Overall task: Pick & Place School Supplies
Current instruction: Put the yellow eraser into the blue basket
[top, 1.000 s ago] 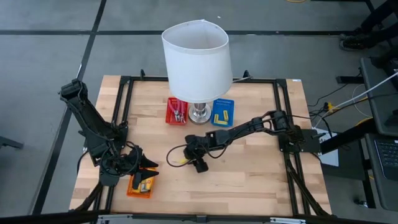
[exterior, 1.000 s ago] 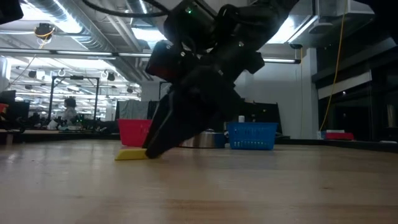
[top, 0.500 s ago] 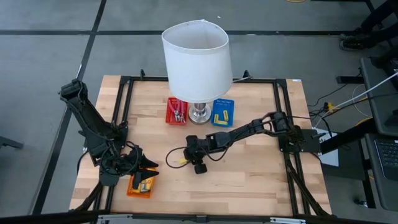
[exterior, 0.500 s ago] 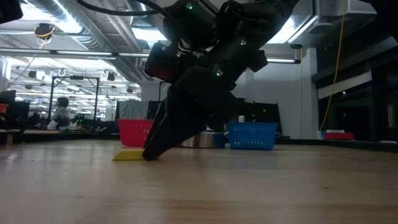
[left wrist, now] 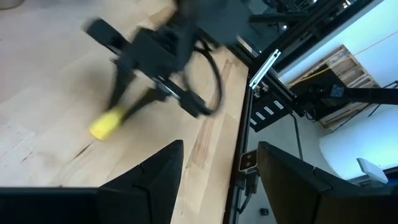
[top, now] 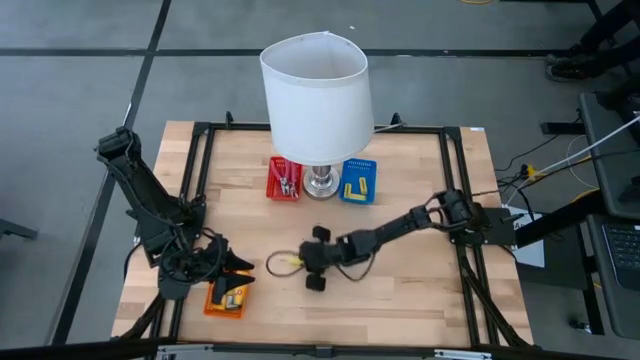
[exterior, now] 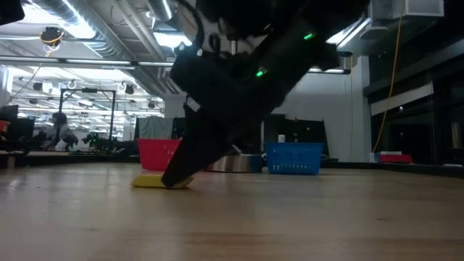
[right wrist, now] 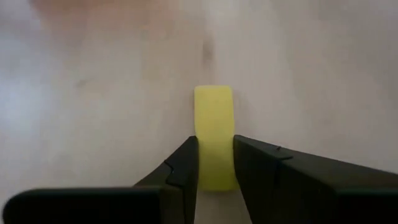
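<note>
A plain yellow piece (top: 287,262) lies flat on the wooden table, a little near of its middle. My right gripper (right wrist: 216,152) reaches in from the table's right and is shut on it; the low view shows its fingers (exterior: 177,174) slanting down to the yellow piece (exterior: 152,181). My left gripper (left wrist: 217,186) stands open at the table's near left, above an orange basket (top: 224,299), with nothing between its fingers. The left wrist view looks across at the yellow piece (left wrist: 107,124). My right gripper pinches the yellow piece between its two fingers, one on each long side (right wrist: 214,171), at the end nearer the gripper. The fingers slant down from the table's right and point along the piece. The piece lies flat on the table, its other end sticking out beyond the fingertips.
A lamp with a white shade (top: 316,95) stands at the table's far middle. Beside its foot are a red basket (top: 284,180) holding tools and a blue basket (top: 358,180) with yellow items. A black frame (top: 205,150) runs around the table's edges.
My right arm has swung toward the table's near edge, and its wrist has rolled, so the gripper now comes at the yellow piece from the right. The piece has stayed on the table at about the same spot.
</note>
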Controlling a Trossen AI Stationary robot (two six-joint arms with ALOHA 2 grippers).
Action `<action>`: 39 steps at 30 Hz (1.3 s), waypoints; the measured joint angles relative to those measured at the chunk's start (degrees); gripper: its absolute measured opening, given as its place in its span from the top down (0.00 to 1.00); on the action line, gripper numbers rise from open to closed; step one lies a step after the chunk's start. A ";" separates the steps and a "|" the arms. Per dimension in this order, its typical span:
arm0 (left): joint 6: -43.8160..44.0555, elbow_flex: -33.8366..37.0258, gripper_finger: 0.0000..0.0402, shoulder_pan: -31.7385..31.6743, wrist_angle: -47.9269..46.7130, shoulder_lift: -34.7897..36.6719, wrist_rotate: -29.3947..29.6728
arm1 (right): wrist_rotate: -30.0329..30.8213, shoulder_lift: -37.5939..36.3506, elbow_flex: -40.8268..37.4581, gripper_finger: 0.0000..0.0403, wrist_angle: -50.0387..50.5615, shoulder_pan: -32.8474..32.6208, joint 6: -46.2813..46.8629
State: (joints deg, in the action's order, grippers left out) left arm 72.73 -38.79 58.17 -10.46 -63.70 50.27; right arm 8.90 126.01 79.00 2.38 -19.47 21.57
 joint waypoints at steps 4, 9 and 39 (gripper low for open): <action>0.00 0.02 0.50 0.87 0.37 -0.24 1.31 | 5.20 -0.46 -0.17 0.78 0.06 -4.42 8.21; 0.02 0.02 0.50 1.38 2.65 -2.08 1.77 | 16.63 -3.97 -0.21 0.78 1.35 -7.83 14.87; -2.17 0.04 0.50 1.33 12.44 -9.31 5.60 | 23.57 -41.18 -27.53 0.77 20.09 18.92 7.08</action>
State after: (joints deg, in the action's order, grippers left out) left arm 70.56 -38.74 59.50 1.98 -73.01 55.87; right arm 32.46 84.83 51.47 22.47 -0.55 28.64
